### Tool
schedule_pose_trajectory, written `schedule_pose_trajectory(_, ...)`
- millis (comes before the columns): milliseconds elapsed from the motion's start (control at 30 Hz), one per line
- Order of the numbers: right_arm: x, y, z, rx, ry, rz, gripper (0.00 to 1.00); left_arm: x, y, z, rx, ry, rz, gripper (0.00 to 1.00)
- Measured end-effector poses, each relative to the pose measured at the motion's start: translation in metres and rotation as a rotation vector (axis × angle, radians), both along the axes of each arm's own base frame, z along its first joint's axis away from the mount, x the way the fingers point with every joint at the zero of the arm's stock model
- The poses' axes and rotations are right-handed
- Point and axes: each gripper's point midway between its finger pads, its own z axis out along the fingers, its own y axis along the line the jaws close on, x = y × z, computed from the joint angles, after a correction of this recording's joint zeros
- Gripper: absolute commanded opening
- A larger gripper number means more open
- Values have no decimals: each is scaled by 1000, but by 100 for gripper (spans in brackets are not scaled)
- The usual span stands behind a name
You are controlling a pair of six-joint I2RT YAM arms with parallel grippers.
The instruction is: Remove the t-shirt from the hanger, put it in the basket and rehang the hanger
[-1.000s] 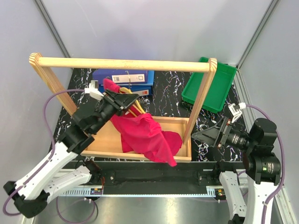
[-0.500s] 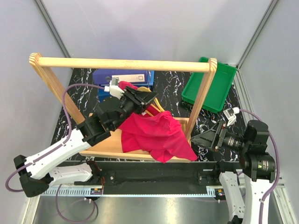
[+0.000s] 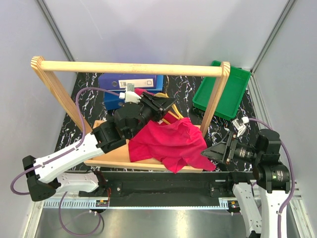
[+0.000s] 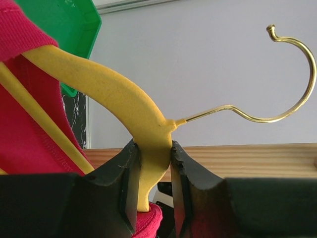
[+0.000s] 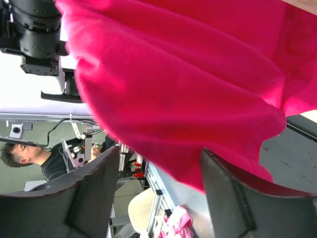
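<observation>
The magenta-red t-shirt [image 3: 171,144] hangs from the yellow hanger [image 3: 171,116] over the wooden tray [image 3: 111,148]. Its lower hem droops past the tray's front right corner. My left gripper [image 3: 166,105] is shut on the hanger's neck, just below the hook. In the left wrist view the hanger [image 4: 114,94] sits clamped between the fingers of the left gripper [image 4: 153,198], with the gold hook [image 4: 297,74] free in the air and the shirt [image 4: 29,129] at the left. My right gripper [image 3: 209,151] is open at the shirt's right hem. In the right wrist view the shirt [image 5: 188,84] fills the frame above the open right gripper [image 5: 161,193].
The thick wooden rail frame [image 3: 129,67] spans the table, and its right post [image 3: 213,106] stands between the shirt and the green bin [image 3: 223,91]. Blue binders [image 3: 124,82] lie at the back, behind the left arm.
My left gripper has carried the hanger and shirt to the right. The shirt has swung toward the right gripper, which has moved down to meet its hem.
</observation>
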Motion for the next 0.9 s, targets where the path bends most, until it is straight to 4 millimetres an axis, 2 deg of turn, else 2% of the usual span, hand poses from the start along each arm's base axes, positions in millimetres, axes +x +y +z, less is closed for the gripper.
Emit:
schedule_pose_trajectory(33,0,0,-1,0,2,2,57,-1,-2,1,-3,0,-2,0)
schedule_pose_trajectory(100,-1,1,-4,-3,6,14,42,-4,-4,1,-6,4,-7,0)
schedule_pose_trajectory(133,-1,1,-6,-4,10,22,25,-5,-5,0,-6,5,-7,0)
schedule_pose_trajectory(200,-2,2,-9,-6,15,32,11,-5,-6,-1,-1,7,-2,0)
schedule_pose_trajectory(233,-2,2,-10,-4,24,32,0,-5,-5,-2,0,8,4,0)
schedule_pose_trajectory(400,-2,1,-14,-16,27,30,0,-1,1,-3,-13,1,43,0)
schedule_pose_trajectory(533,-4,-3,-28,-61,61,6,0,2,13,-7,-11,0,83,0)
schedule_pose_trajectory(700,-10,-11,-45,-137,95,-65,0,7,31,5,-53,-9,140,0)
schedule_pose_trajectory(900,-19,-20,-46,-158,34,-192,0,15,52,9,-105,11,210,0)
